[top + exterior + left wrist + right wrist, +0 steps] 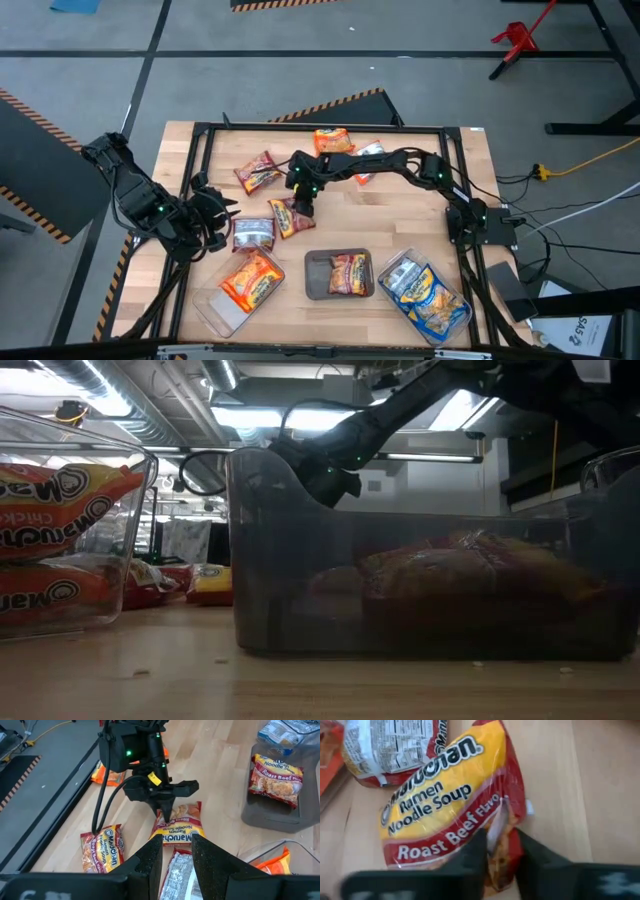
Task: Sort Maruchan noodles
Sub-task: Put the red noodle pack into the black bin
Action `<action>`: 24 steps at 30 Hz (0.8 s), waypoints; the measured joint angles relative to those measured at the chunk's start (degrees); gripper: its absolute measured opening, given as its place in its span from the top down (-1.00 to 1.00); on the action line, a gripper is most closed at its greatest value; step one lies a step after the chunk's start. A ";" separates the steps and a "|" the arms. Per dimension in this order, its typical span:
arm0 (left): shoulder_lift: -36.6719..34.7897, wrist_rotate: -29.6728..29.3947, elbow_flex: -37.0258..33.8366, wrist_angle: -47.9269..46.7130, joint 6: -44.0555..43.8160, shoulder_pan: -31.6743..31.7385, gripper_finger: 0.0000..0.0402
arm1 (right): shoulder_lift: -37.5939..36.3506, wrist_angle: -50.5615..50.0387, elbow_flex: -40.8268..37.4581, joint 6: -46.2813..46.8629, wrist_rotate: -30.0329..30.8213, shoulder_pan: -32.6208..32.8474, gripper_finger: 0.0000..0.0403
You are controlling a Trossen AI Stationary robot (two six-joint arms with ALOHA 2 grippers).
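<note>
A: Trays first. What's sitting in them?

B: Three clear trays along the near edge of the counter (400, 215). Left tray (215, 305) is holding two orange pkts (252, 280). Middle tray (320, 285) is holding one dark red Roast Beef pkt (349, 273). Right tray (452, 318) is holding blue-and-white pkts (425, 287).

A: And the right tool?

B: Right tool (300, 208) is reaching down mid-counter onto a loose dark red Roast Beef pkt (452, 807), fingers narrow, pinching a fold of wrapper at its edge; pkt is lying flat on the wood. Left wrist view is showing the same: tool tips coming down on the pkt's far end.

A: Which way is that pkt running?

B: In the high view its long axis is running roughly far-to-near, tilted a bit, tool at the far end. Another pkt (252, 234) is lying label-side up just beside it, on the left arm's side.

A: Left tool?

B: Left tool (212, 222) is hovering near the counter's left edge, next to that label-up pkt, fingers partly apart, holding nothing.

A: Other loose ones?

B: One dark red pkt (258, 172) and two orange pkts (332, 140) are lying farther back.
</note>
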 joint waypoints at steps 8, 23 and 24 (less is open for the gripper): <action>0.00 1.54 0.00 0.01 -0.45 -0.01 0.51 | 0.06 -3.70 2.23 4.41 1.28 -0.02 0.95; 0.02 1.54 0.00 -1.10 -1.00 -0.01 0.51 | -1.00 -33.02 25.92 6.42 2.39 -0.02 0.99; 0.02 1.54 0.00 -1.45 -0.98 -0.01 0.51 | -1.00 -35.44 27.86 6.46 2.46 0.00 0.99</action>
